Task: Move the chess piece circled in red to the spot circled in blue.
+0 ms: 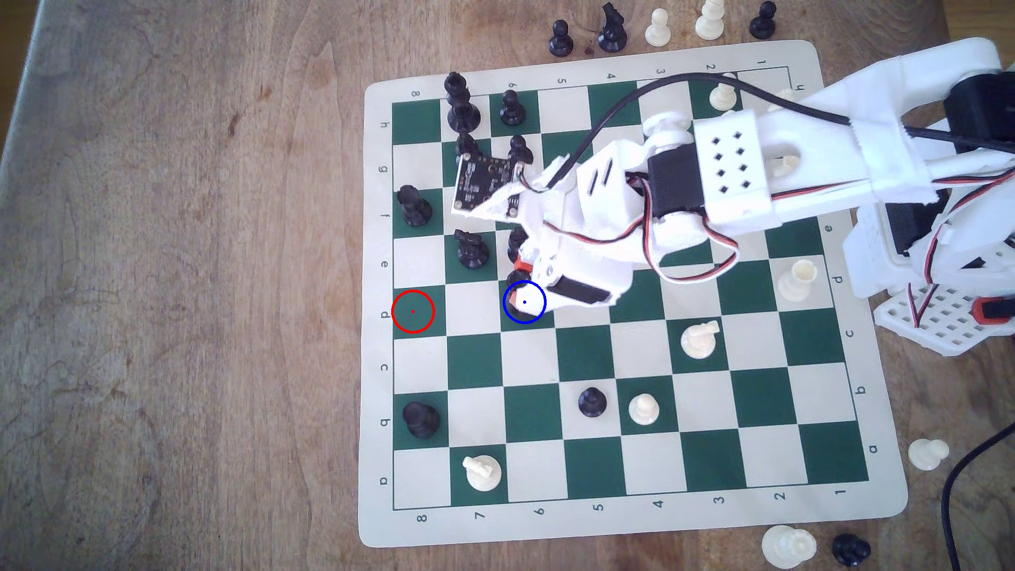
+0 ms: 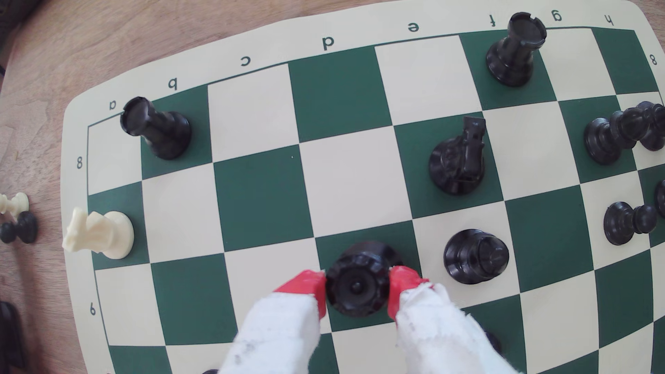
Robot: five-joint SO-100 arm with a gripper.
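The chess piece (image 2: 357,286), black with a round notched top, stands upright on a dark green square (image 2: 406,242) in the wrist view. My gripper (image 2: 358,280) is shut on it, one red fingertip (image 2: 306,286) pressed against each side of its crown. In the exterior view my gripper (image 1: 520,290) hangs over the spot (image 1: 506,323), the green square under the blue ring. There only a black sliver of the chess piece (image 1: 515,276) shows beside the orange fingertips. The green square inside the red ring (image 1: 413,311) has no piece on it.
A black bishop (image 2: 475,256) stands on the adjoining square, close to one finger. A black knight (image 1: 472,250) and black rooks (image 1: 413,206) (image 1: 420,418) stand nearby. A white knight (image 1: 482,472) sits at the near corner. Captured pieces (image 1: 609,27) line the table's far side.
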